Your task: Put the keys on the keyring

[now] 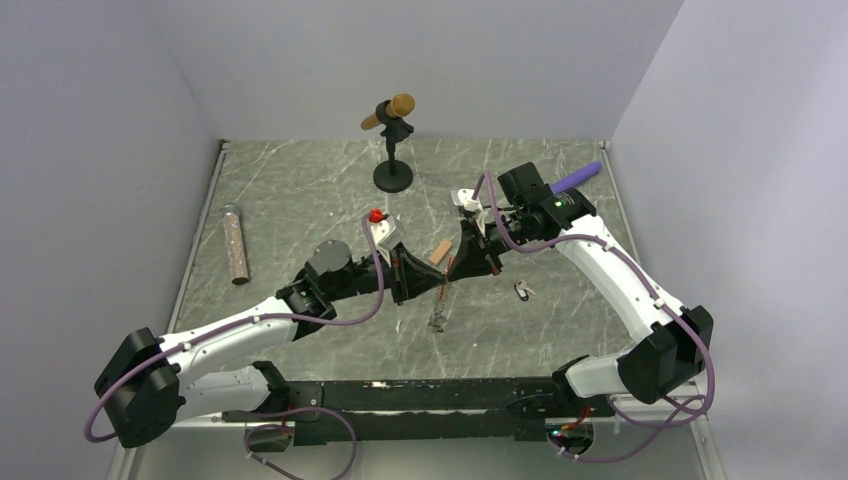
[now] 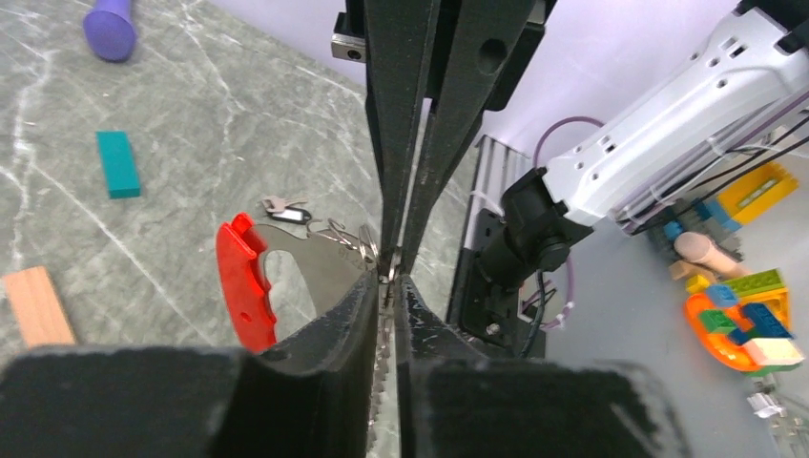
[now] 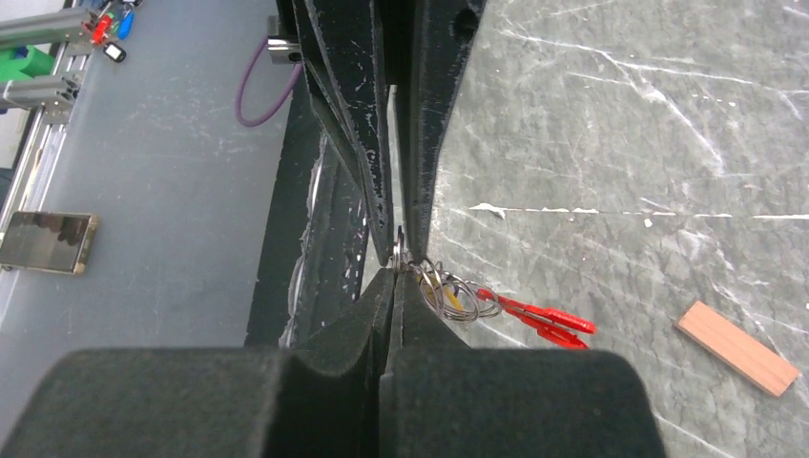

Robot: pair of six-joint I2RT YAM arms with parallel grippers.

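Note:
The keyring hangs between my two grippers above the middle of the table. Its red clip (image 2: 243, 286) (image 3: 539, 320) sticks out sideways, silvery rings (image 3: 448, 291) bunch at the fingertips, and the chain (image 1: 438, 315) dangles down. My left gripper (image 2: 389, 279) (image 1: 436, 283) is slightly open around the chain, which runs down the slit between its pads. Tip to tip against it, my right gripper (image 3: 398, 267) (image 1: 458, 268) is shut on a silvery ring of the bunch. The keys (image 2: 286, 212) (image 1: 522, 290), black-headed, lie loose on the table beside the right arm.
A tan block (image 1: 440, 250) (image 3: 735, 348) lies just behind the grippers and a teal block (image 2: 117, 164) further off. A black stand with a wooden piece (image 1: 393, 150) is at the back, a purple cylinder (image 1: 578, 177) at back right, a clear tube (image 1: 236, 243) at left.

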